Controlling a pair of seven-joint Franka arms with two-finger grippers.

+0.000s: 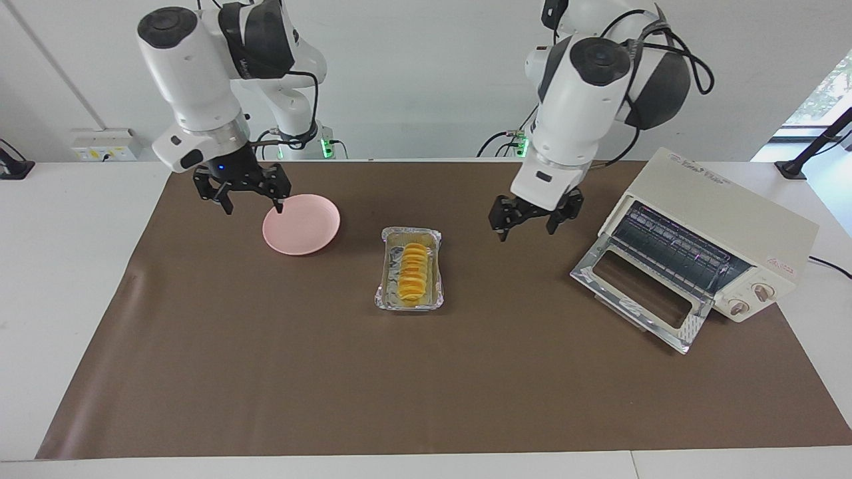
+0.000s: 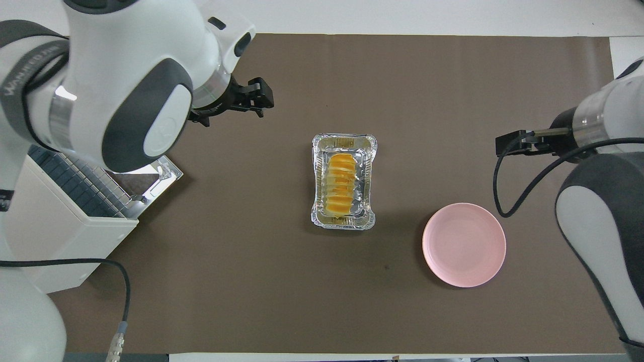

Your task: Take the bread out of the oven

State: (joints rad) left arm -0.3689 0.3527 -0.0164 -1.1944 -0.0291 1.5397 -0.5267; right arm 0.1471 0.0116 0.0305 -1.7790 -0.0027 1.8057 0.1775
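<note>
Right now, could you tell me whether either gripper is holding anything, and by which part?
Nothing: the left gripper and right gripper hang open and empty.

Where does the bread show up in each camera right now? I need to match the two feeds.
Facing view: the bread lies in the foil tray at mid-table, beside the pink plate.
Overhead view: the bread sits mid-picture in the same tray.
Shared landmark: the oven, door open, at the left arm's end.

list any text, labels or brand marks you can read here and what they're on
None can be read for certain.
Oven top edge: small dark print, too small to read.
Oven front, above the knobs: small red logo, illegible.
Right arm's dark band: white lettering, too blurred.
Left arm's dark band: white lettering, blurred.
</note>
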